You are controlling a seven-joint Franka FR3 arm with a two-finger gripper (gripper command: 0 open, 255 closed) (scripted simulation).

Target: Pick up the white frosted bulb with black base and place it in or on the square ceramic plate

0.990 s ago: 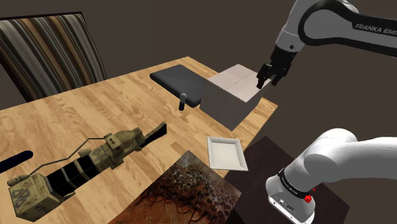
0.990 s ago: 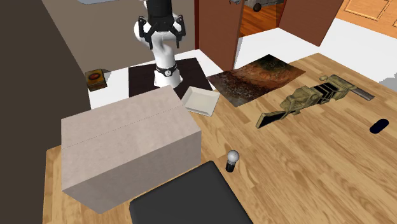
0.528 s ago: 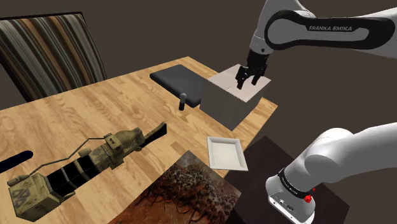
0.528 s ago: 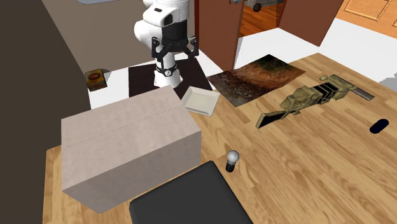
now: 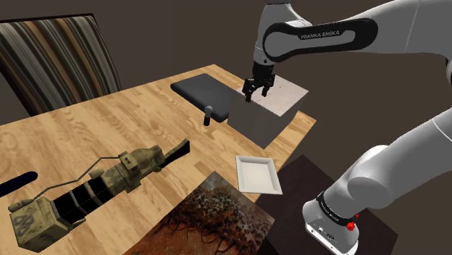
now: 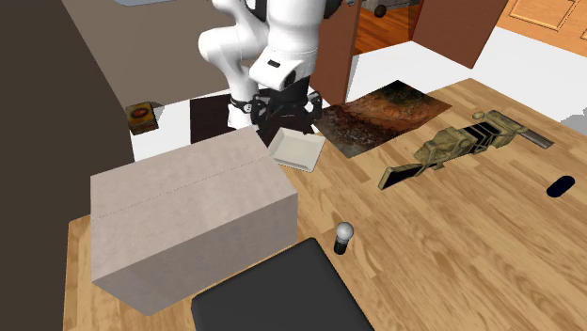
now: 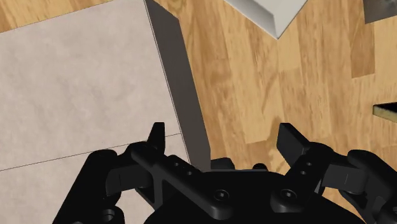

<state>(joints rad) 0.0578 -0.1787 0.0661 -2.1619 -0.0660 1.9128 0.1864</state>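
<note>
The gripper hangs over the top of the pale box, its fingers spread apart with nothing between them; in the wrist view the box's flat top and edge lie under them, with bare wood beside it. The bulb is not below the hand: in the shoulder view it lies at about 8 o'clock from the gripper, down on the wooden table, just beside the dark flat pad and near the box's corner. It stands upright, black base on the wood and pale globe on top, so its long axis runs vertical. The square plate sits at about 5 o'clock from the bulb, near the table's edge. The arm rises from the stand, arches high over the table and turns down at the wrist, so the hand points almost straight down. I judge that the coming move calls for the hand to clear the box's edge toward 8 o'clock and then descend over the globe
</note>
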